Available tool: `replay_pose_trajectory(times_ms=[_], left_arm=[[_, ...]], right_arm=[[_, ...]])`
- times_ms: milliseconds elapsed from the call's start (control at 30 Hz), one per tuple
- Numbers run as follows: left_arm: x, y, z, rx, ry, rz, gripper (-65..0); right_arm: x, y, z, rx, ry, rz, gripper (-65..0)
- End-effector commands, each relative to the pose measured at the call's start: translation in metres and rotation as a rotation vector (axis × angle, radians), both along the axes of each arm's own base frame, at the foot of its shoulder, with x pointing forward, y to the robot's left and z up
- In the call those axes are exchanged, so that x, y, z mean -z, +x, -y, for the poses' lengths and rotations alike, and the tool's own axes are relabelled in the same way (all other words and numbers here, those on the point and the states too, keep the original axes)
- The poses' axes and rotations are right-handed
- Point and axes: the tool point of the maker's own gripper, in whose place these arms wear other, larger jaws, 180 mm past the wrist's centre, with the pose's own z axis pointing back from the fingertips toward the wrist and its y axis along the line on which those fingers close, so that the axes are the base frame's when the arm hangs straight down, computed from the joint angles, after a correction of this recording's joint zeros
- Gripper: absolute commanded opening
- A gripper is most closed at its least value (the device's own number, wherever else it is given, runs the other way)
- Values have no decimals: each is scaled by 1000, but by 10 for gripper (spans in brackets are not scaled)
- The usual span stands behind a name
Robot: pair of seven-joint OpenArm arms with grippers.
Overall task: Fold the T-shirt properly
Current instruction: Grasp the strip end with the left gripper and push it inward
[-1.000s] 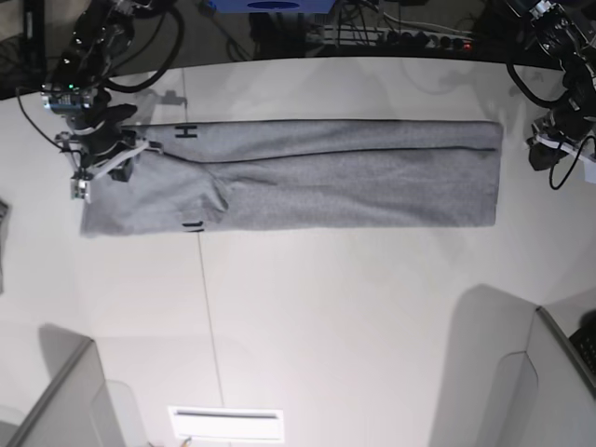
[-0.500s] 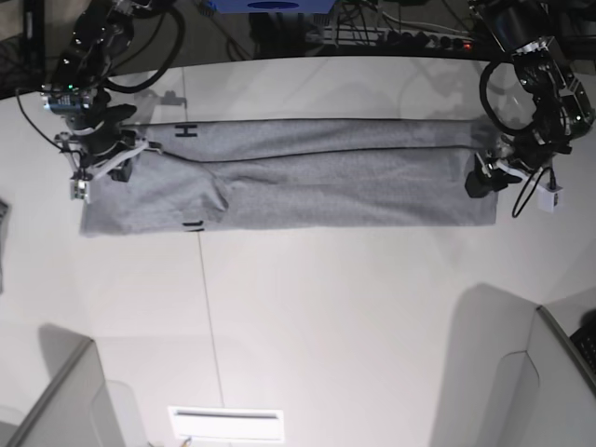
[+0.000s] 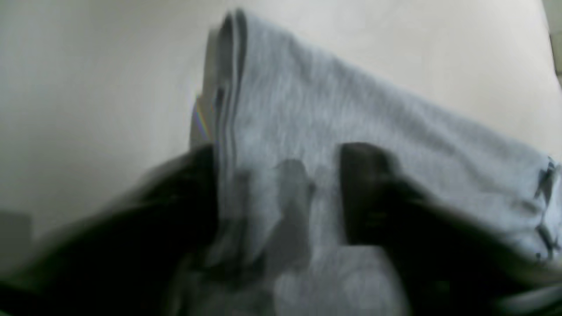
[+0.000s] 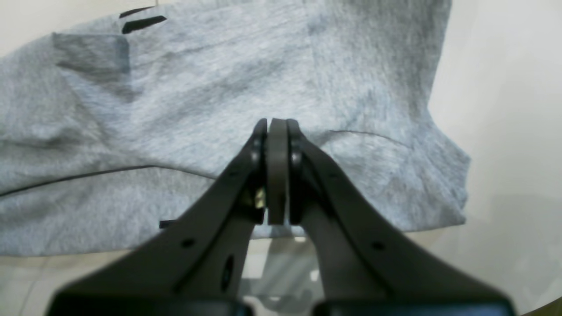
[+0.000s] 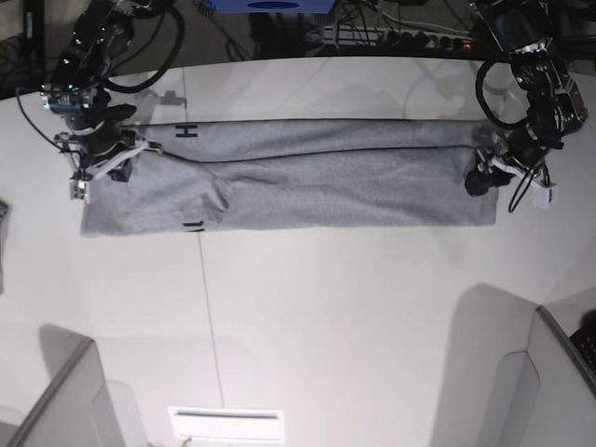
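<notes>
We see the T-shirt (image 5: 317,177) lying as a long grey band across the white table (image 5: 326,317), folded lengthwise, with black letter marks (image 5: 188,131) showing at its edges near the end where the right gripper (image 5: 104,166) sits; the left gripper (image 5: 481,177) is at the opposite end.

In the right wrist view, the right gripper (image 4: 277,127) has its two dark fingers (image 4: 237,175) pressed together with only their pads between them, so we read it as fully closed; the T-shirt (image 4: 210,101) spreads ahead of and to both sides of the fingertips, and we cannot tell whether any cloth is pinched between them; a seam (image 4: 88,175) runs off to the left of the fingers, black lettering (image 4: 142,23) shows far ahead and to the left, and the bare table (image 4: 500,109) lies to the right beyond the cloth's edge.

In the left wrist view, blurred, the left gripper (image 3: 281,193) has its dark fingers (image 3: 369,193) standing apart, one on each side of a stacked edge of the T-shirt (image 3: 351,109); the layered fold (image 3: 228,87) rises just ahead of the left-hand finger, and grey cloth fills the gap between the two; whether the fingers actually clamp the cloth we cannot tell; pale table (image 3: 88,87) lies to the left and beyond.
</notes>
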Motion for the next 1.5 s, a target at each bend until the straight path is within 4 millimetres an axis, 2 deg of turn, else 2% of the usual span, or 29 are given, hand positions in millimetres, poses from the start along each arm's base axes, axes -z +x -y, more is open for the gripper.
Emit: replay_pose_trajectory(times_ms=[0, 100, 167, 333, 533, 667, 767, 900, 1067, 1200, 1300, 1467], left_arm=[[2, -5, -5, 6, 18, -38, -439], [4, -7, -6, 2, 18, -41, -594], [2, -7, -11, 3, 30, -41, -650], [-8, -1, -27, -5, 65, -24, -650], [-33, 2, -68, -59, 134, 13, -650], [-51, 3, -91, -73, 190, 32, -650], [-64, 8, -92, -50, 228, 55, -650], [-89, 4, -77, 26, 321, 101, -650], [-101, 1, -31, 116, 438, 134, -650], [-94, 2, 19, 254, 514, 123, -650], [-86, 4, 52, 320, 500, 124, -650], [-78, 6, 87, 400, 453, 137, -650]], right_arm=[[-11, 8, 3, -3, -13, 48, -650], [-11, 8, 3, -3, -13, 48, -650], [-11, 8, 3, -3, -13, 48, -650], [-10, 7, 2, -3, -13, 43, -650], [-5, 2, 1, -6, -6, 9, -650], [-8, 2, -14, -19, 113, 20, -650], [-13, 2, -25, -38, 206, 49, -650], [-19, 4, -27, -52, 243, 74, -650], [-19, 5, -27, -50, 242, 73, -650], [-19, 5, -27, -50, 242, 75, -650], [-19, 5, -27, -50, 242, 75, -650], [-19, 5, -27, -48, 242, 74, -650]])
